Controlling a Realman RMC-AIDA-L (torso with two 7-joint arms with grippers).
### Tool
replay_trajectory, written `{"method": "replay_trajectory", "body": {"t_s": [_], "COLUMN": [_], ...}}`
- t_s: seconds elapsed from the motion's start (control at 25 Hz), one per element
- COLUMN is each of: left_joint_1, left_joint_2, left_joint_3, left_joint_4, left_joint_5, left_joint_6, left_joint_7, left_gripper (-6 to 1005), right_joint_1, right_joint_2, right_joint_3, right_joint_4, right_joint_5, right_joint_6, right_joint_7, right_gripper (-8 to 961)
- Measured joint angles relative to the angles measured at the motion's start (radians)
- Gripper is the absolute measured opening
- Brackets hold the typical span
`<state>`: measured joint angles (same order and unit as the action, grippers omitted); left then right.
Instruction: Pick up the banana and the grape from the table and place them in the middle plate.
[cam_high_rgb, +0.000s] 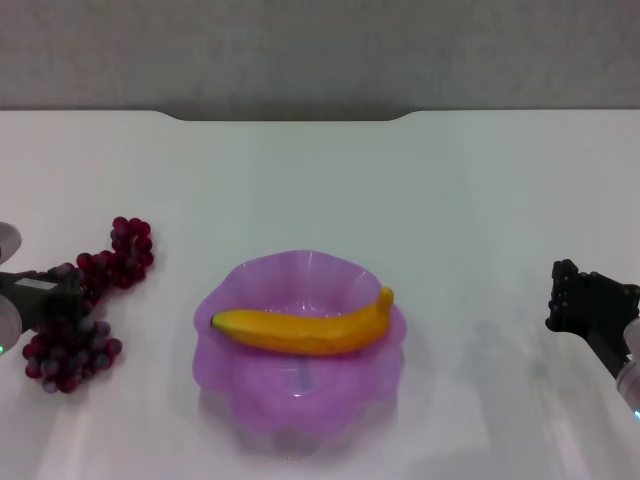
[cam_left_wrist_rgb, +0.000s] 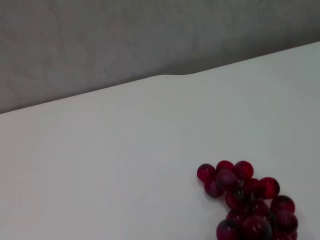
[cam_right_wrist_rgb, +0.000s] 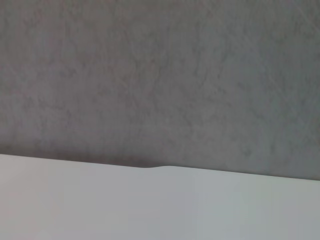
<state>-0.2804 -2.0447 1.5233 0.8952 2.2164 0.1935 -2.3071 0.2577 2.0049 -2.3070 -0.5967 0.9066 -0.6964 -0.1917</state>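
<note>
Banana (cam_high_rgb: 305, 330) in middle plate (cam_high_rgb: 240, 400); grape (cam_high_rgb: 85, 300) left, on table (cam_high_rgb: 400, 190).

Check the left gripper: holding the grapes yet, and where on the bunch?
Cannot be told. The left gripper is at the middle of the grapes, which lie on the table. The right gripper holds nothing.

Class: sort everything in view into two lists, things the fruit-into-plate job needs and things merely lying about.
Job:
banana, already in the middle plate
grape, on the table
left gripper at the grape
right gripper, idle at the right

Lying about:
nothing visible
</note>
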Motion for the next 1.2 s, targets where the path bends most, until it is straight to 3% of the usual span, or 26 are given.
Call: {"method": "replay_trajectory", "body": {"t_s": [0.36, 0.76, 0.96, 1.2], "left_joint_1": [0.000, 0.008, 0.062, 0.156], "left_joint_2": [0.002, 0.003, 0.003, 0.003], "left_joint_3": [-0.005, -0.016, -0.012, -0.007], "left_joint_4": [0.024, 0.145, 0.279, 0.551], "left_joint_5": [-0.022, -0.056, -0.058, -0.066], "left_joint_6": [-0.013, -0.005, 0.008, 0.149], "left_joint_7": [0.000, 0.000, 0.000, -0.002], "left_gripper": [154, 144, 145, 139], "right_joint_1": [0.000, 0.000, 0.007, 0.008], "right_joint_2": [0.000, 0.000, 0.000, 0.000], "right_joint_3": [0.000, 0.000, 0.000, 0.000], "right_joint_4": [0.008, 0.024, 0.038, 0.052], "right_joint_5": [0.000, 0.000, -0.001, 0.000], "right_joint_6": [0.000, 0.000, 0.000, 0.000], "right_joint_7": [0.000, 0.014, 0.028, 0.035], "right_gripper": [27, 27, 27, 27]}}
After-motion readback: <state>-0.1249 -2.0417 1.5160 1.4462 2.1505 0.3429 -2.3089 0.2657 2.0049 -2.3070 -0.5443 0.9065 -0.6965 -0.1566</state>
